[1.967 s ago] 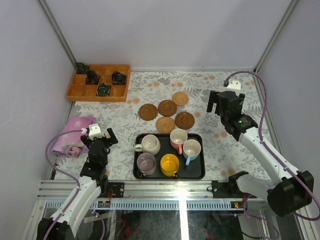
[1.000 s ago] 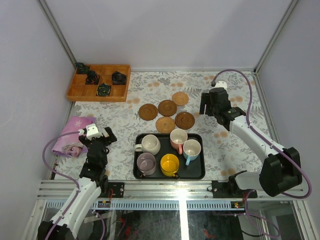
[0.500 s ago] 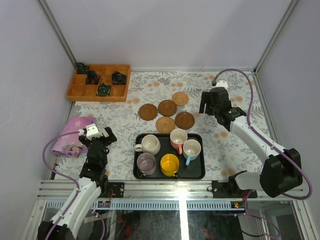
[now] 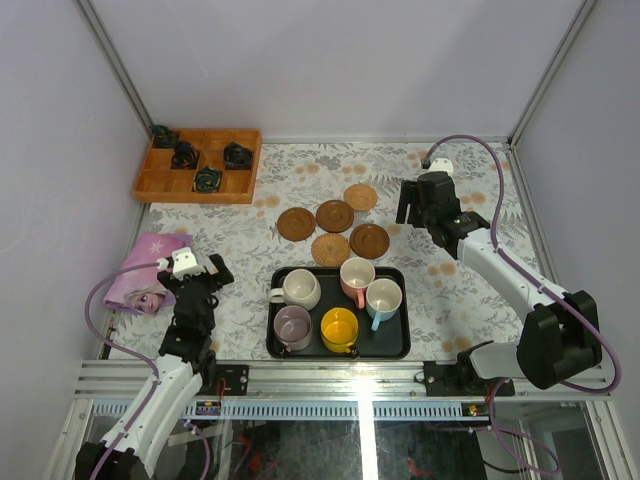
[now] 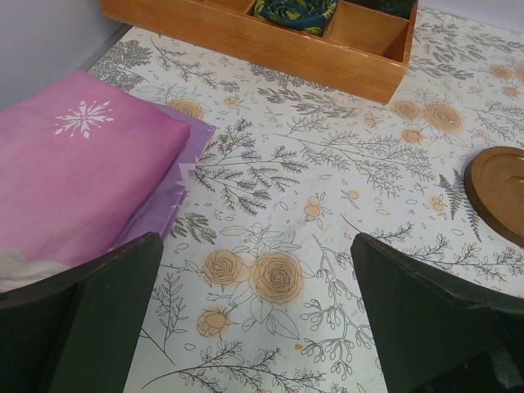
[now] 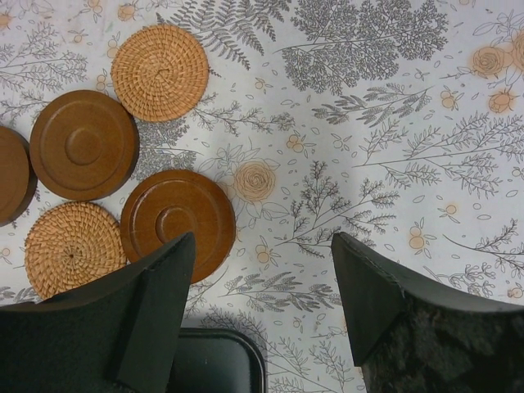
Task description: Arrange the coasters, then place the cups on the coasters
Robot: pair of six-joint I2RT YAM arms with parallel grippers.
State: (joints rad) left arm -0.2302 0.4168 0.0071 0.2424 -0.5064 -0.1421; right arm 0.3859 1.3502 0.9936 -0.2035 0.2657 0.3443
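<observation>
Several round coasters lie in a cluster behind the tray: dark wooden ones (image 4: 296, 223) (image 4: 335, 215) (image 4: 369, 240) and woven ones (image 4: 361, 196) (image 4: 331, 249). Several cups stand in the black tray (image 4: 400, 346): cream (image 4: 300, 288), pink-handled (image 4: 356, 275), blue-handled (image 4: 383, 297), lilac (image 4: 292, 325), yellow (image 4: 339, 329). My right gripper (image 4: 411, 212) (image 6: 262, 241) hovers open just right of the cluster, its left finger over the edge of a wooden coaster (image 6: 178, 223). My left gripper (image 4: 205, 272) (image 5: 255, 241) is open above bare cloth, empty, far left of the tray.
A wooden compartment box (image 4: 198, 165) (image 5: 270, 41) with dark rolled items sits at the back left. A pink folded cloth (image 4: 148, 272) (image 5: 74, 180) lies beside my left gripper. The tray's corner (image 6: 221, 360) shows below my right fingers. Walls close in on three sides.
My right arm has swung left and lowered toward the coaster cluster, with only a small shift in the last half second. The left arm, coasters and cups have stayed put.
</observation>
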